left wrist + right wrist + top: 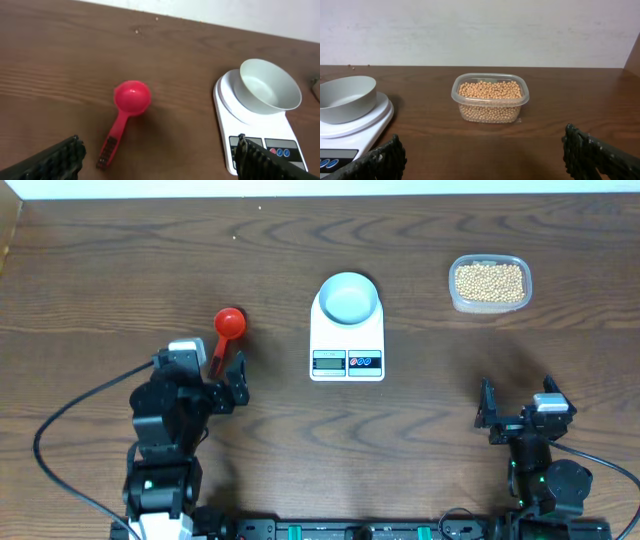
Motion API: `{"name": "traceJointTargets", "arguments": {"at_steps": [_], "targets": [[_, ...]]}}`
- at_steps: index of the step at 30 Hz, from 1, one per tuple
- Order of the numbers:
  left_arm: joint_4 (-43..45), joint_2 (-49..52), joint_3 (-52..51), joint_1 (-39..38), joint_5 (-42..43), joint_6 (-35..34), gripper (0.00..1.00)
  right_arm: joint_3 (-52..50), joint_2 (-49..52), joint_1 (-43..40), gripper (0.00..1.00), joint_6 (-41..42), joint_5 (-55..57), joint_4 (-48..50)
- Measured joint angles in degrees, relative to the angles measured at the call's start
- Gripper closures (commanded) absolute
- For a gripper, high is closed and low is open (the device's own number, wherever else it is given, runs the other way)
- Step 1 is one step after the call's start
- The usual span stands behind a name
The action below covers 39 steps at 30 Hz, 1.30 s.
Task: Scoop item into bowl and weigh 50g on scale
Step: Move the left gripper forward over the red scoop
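Both my tools stand wide and hold nothing. My left gripper (157, 167) has its 2 fingers spread, and so does my right gripper (485, 161).

The beans (491, 90) fill a clear tub (454, 95) that sits right of the scale (347, 345) and a little farther back, well apart from it. My right gripper hangs at the near side, right of the scale, facing that tub across bare table (100, 260). Nothing lies between its fingers and the tub.

The bowl (348, 298) rests upright on the round plate of the scale, at the back end, with the display and the 3 buttons showing in front of it.

Left of the scale, apart from it, lies 1 red scoop (131, 97). Its cup is at the far end and its handle runs back toward my left gripper. The handle's end lies just ahead of the gap between my left fingers, closer to the left one and touching neither. The scale stands between the scoop and the tub, so my left gripper has the scale and bowl in the line toward the beans.
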Motion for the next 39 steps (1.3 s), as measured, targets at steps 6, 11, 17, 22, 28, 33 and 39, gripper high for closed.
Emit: {"name": "traceJointTargets", "arguments": {"at_steps": [6, 11, 17, 22, 28, 33, 39], "targets": [[0.2, 4.2, 0.6, 0.0, 0.1, 0.0, 0.02, 0.0, 0.0, 0.0, 0.01, 0.0, 0.0, 0.0], [0.5, 4.3, 0.6, 0.0, 0.1, 0.1, 0.02, 0.0, 0.0, 0.0, 0.01, 0.0, 0.0, 0.0], [-3.1, 7.9, 5.4, 0.0, 0.3, 0.2, 0.02, 0.0, 0.0, 0.0, 0.01, 0.0, 0.0, 0.0], [-9.8, 13.6, 15.3, 0.0, 1.7, 0.2, 0.02, 0.0, 0.0, 0.0, 0.01, 0.0, 0.0, 0.0], [-19.8, 22.7, 27.5, 0.0, 2.8, 1.1, 0.02, 0.0, 0.0, 0.0, 0.01, 0.0, 0.0, 0.0], [-27.1, 31.7, 38.9, 0.0, 2.9, 3.1, 0.02, 0.0, 0.0, 0.0, 0.01, 0.0, 0.0, 0.0], [-38.3, 45.6, 54.8, 0.0, 3.0, 4.8, 0.02, 0.0, 0.0, 0.0, 0.01, 0.0, 0.0, 0.0]]}}
